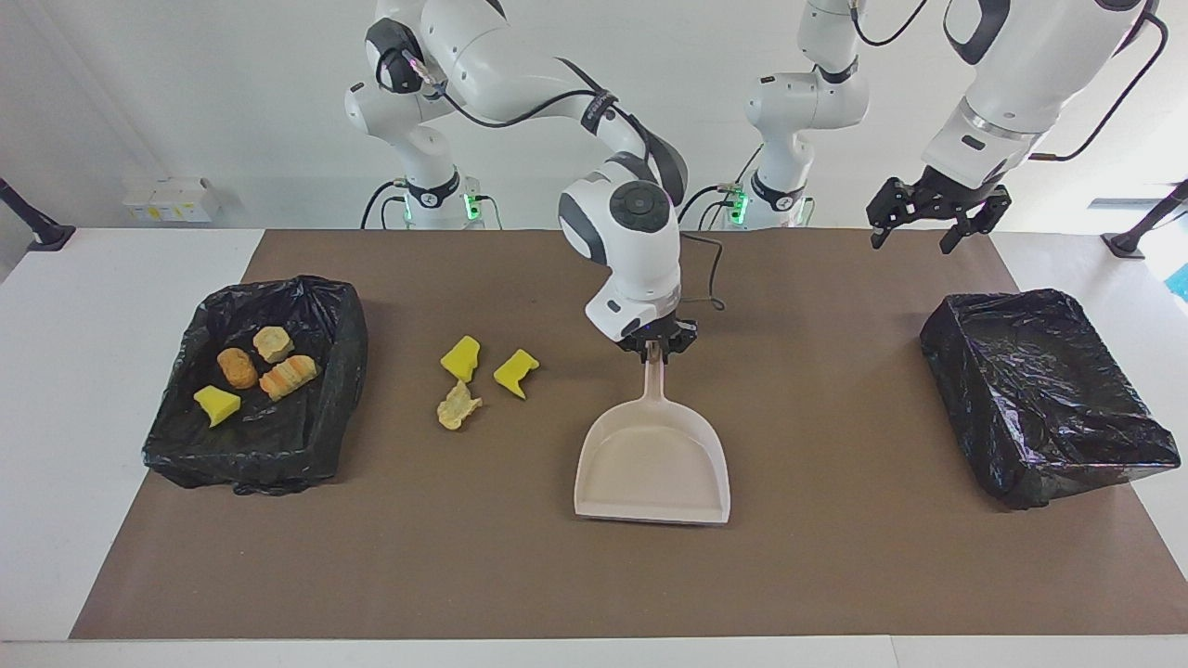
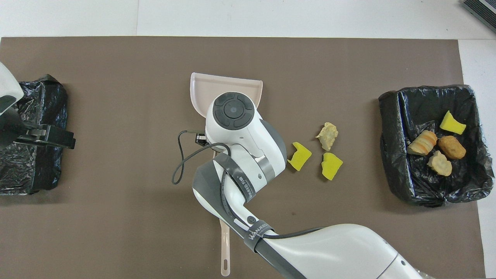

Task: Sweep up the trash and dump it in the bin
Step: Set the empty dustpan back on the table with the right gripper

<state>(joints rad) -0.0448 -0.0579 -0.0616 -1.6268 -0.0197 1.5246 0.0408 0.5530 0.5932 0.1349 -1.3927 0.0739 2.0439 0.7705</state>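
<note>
The beige dustpan is held above the brown mat mid-table, its mouth away from the robots; the arm hides most of it in the overhead view. My right gripper is shut on its handle. Three trash pieces lie loose beside the pan toward the right arm's end: two yellow sponge bits and a tan lump. Several more pieces lie in the black-lined bin at that end. My left gripper hangs open in the air by the other bin.
An empty black-lined bin stands at the left arm's end. The dustpan's slim beige handle reaches toward the robots, mostly hidden under the right arm. A black cable loops off the right wrist.
</note>
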